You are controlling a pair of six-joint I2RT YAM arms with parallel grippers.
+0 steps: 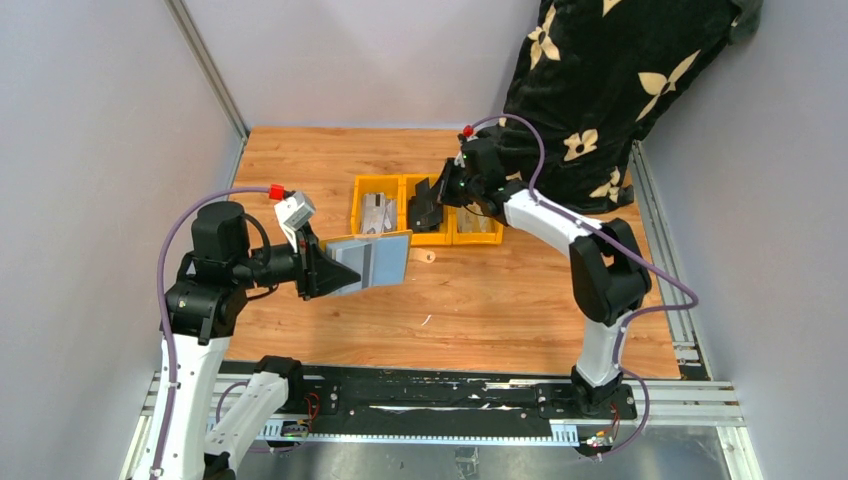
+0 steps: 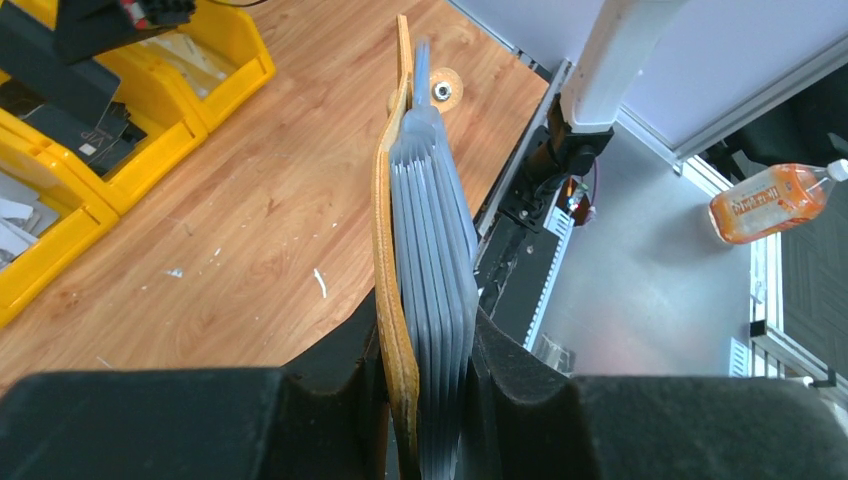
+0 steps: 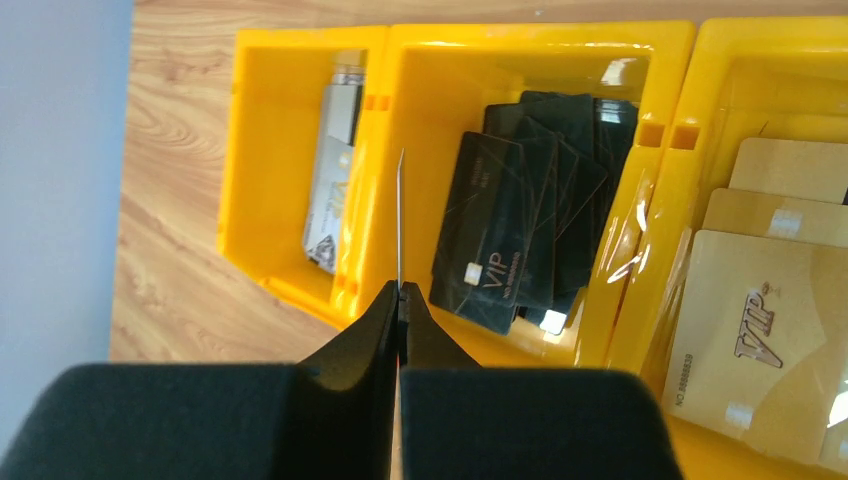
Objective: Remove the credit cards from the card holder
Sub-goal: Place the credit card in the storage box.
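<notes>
While the card holder [image 1: 372,262] is held above the counter [image 1: 500,300] by the left gripper [image 2: 425,345], a single card [image 3: 399,220] is pinched by the right gripper [image 3: 400,300].
One end of the holder is clamped between partly parted jaws, tan leather and the fanned plastic sleeves [image 2: 435,240] squeezed together. The right gripper is fully closed on the thin card, over the yellow bins [image 3: 310,40]. The cards are judged light, stiff and slippery; each is best taken by its exposed far edge and drawn straight out, since the soft holder would likely flex.

tan card holder [image 2: 386,250] aloft; card [image 3: 399,215] edge-on
</notes>
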